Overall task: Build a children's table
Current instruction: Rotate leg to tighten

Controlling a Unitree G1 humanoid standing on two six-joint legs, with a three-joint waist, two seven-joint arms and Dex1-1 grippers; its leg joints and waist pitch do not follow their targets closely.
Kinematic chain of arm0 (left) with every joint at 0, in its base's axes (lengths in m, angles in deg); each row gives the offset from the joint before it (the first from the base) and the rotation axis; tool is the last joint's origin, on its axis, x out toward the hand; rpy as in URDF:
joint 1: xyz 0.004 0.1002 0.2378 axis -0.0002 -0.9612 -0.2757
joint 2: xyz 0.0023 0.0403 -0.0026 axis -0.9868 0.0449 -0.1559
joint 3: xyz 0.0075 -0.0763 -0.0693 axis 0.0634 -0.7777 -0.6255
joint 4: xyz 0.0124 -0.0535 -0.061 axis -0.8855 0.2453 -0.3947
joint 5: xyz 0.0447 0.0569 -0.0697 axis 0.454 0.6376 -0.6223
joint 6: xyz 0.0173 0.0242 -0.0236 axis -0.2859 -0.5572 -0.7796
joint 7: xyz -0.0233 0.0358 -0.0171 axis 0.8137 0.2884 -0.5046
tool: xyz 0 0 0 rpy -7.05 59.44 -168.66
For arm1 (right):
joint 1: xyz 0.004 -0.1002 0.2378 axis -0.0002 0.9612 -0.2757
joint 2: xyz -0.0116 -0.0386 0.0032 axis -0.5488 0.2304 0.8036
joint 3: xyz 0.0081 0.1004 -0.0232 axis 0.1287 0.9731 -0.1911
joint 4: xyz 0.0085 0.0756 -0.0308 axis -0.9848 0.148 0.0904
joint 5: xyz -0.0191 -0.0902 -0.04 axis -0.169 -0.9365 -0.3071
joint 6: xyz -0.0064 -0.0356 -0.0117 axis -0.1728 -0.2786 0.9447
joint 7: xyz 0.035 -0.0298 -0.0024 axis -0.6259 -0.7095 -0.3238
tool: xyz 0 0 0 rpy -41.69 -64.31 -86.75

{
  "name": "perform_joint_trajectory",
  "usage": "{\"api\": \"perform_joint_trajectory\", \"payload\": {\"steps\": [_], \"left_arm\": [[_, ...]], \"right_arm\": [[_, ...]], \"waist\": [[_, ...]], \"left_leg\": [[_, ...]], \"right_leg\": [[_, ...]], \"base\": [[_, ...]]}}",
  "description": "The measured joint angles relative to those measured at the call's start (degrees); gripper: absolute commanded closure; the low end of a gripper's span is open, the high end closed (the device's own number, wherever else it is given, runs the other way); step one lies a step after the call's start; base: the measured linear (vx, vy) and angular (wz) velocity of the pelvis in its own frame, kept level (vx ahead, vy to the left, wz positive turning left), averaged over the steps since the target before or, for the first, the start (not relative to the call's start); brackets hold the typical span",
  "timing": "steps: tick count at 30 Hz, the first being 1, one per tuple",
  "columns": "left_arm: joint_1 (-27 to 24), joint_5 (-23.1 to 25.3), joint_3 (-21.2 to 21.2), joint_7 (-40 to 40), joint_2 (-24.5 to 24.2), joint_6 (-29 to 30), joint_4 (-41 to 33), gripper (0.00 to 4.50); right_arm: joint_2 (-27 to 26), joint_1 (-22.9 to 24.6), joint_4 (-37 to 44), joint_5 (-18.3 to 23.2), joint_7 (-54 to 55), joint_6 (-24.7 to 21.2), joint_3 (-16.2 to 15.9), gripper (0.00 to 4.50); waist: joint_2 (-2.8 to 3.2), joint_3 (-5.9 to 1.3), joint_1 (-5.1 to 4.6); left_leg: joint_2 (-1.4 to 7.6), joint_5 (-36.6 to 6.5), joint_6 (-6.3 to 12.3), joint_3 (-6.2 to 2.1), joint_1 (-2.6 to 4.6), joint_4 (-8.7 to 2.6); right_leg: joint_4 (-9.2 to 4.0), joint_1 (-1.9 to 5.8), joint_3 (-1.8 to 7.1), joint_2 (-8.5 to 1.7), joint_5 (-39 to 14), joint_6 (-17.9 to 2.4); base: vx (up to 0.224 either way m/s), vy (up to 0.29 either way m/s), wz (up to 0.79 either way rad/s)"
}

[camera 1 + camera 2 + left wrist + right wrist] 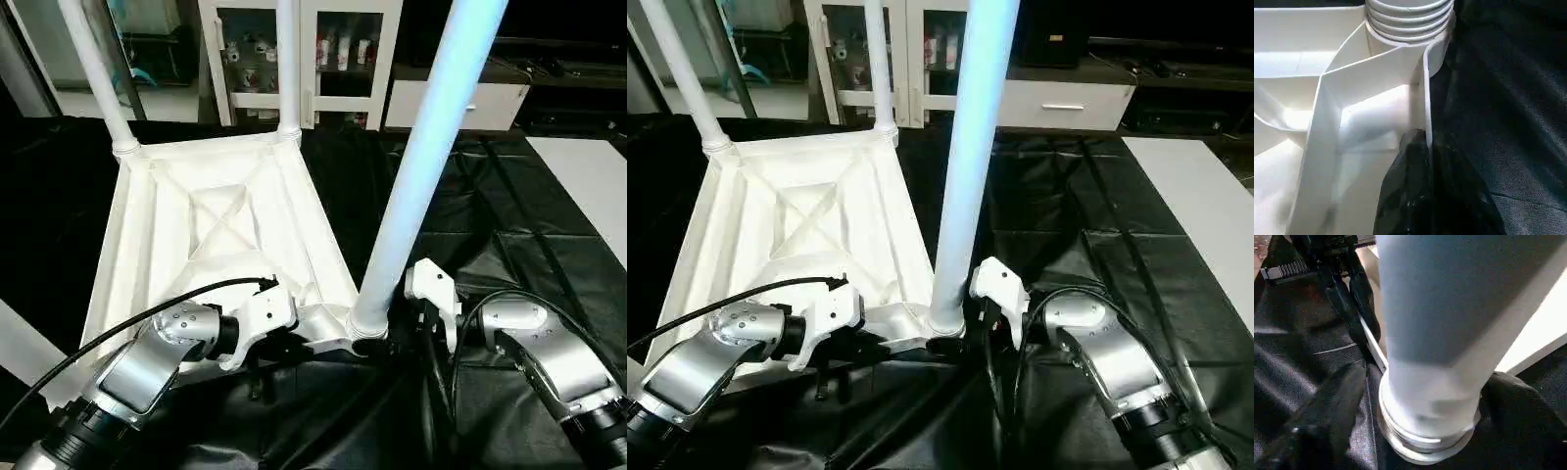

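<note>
Tabletop (225, 225) ribs-up, legs (431, 157) vertical | left hand (1427, 161) pinches rim | right hand (1415, 396) released

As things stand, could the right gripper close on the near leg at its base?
Probably yes: the right gripper is open, with one finger on each side of the near leg, just above its corner socket; nothing lies between.

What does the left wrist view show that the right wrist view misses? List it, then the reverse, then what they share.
Left wrist: the tabletop's inner ribs. Right wrist: the tall leg between the right claw's open fingers. Shared: the left claw pinching the tabletop's rim, the ringed corner socket and black cloth.
</note>
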Motion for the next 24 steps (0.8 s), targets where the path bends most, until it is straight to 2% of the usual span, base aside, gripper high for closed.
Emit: {"api": "perform_joint_trajectory", "payload": {"steps": [12,24], "left_arm": [[0.0,0.0,-0.1,0.6,0.0,-0.3,0.2,4.5],[-0.1,0.0,-0.1,0.7,-0.2,-0.4,0.1,4.5]], "right_arm": [[0.0,-0.4,-1.0,0.0,-0.7,0.1,0.1,1.67],[-0.4,-1.1,-2.2,0.0,-1.8,0.3,0.1,1.82]], "waist": [[-0.16,0.02,0.0],[-0.23,0.02,-0.03]], "left_leg": [[0.0,0.0,0.01,0.0,-0.09,-0.03],[0.0,0.0,0.01,0.01,-0.09,-0.04]], "right_leg": [[0.0,-0.1,0.0,-0.01,0.0,0.0],[0.01,-0.13,0.0,-0.01,0.0,0.0]], "base": [[0.0,0.0,0.0],[0.0,0.0,0.0]]}}
